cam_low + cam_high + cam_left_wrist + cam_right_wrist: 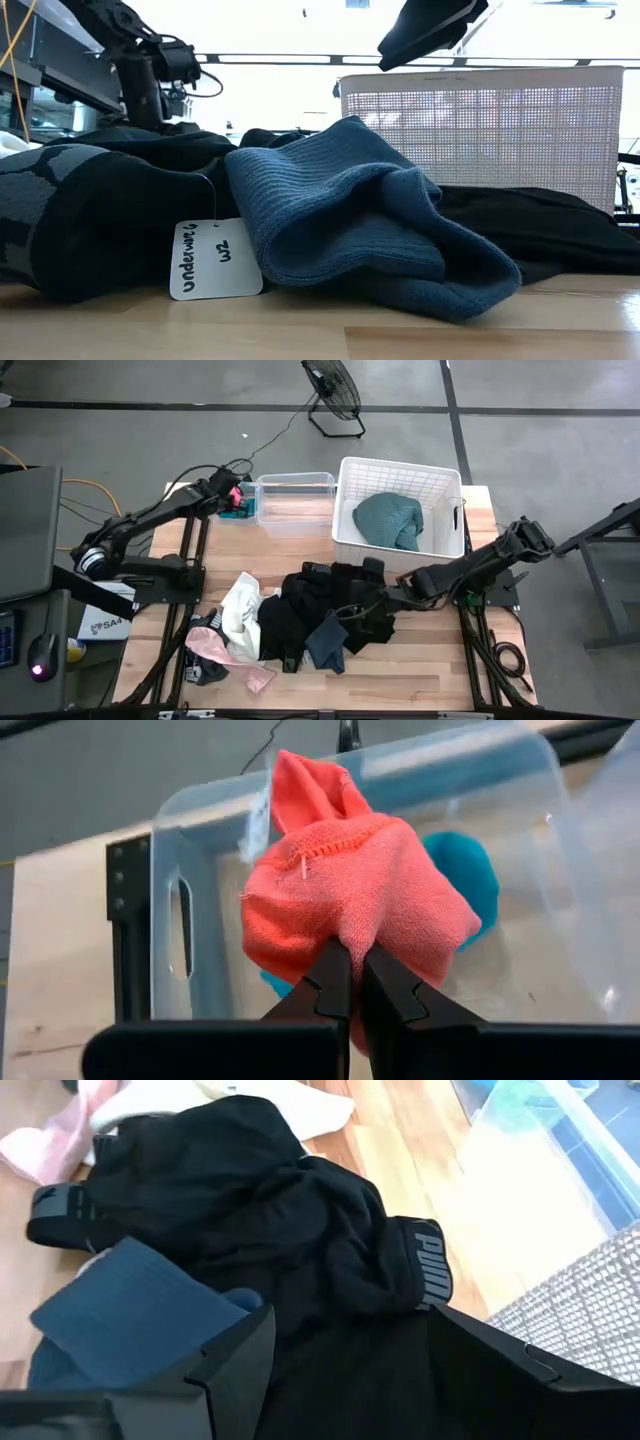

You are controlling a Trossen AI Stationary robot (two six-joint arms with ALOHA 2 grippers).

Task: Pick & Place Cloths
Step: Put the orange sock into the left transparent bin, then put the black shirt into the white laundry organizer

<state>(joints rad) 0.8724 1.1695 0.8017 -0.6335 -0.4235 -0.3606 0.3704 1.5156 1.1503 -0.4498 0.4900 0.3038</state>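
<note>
My left gripper (pixel 357 958) is at the table's far left, shut on a coral-pink cloth (pixel 360 885) over a small clear bin (pixel 195 935) that has a teal cloth (pixel 470 870) in it. A pile of cloths (pixel 320 610) lies mid-table: black ones, one with a white-lettered waistband (pixel 430 1275), a navy one (pixel 130 1315), a white one (pixel 240 610) and a pink one (pixel 225 650). My right gripper (pixel 350 1365) hangs open well above the pile's black cloths on its right side. A teal-green cloth (pixel 388 520) lies in the white basket (pixel 440 485). My left gripper pinches a bunched fold of the coral-pink cloth (pixel 355 935) between its two fingers, coming at it on a downward slant. The cloth is lifted clear and bulges in a crumpled ball beyond the fingertips, above the small bin's opening. How many layers are pinched does not show.
A second, larger clear bin (pixel 296 500) stands between the small bin and the basket at the far edge. A white paper tag (pixel 210 260) hangs from a black cloth at the pile's front. Bare wood shows at the table's near right (pixel 440 660).
</note>
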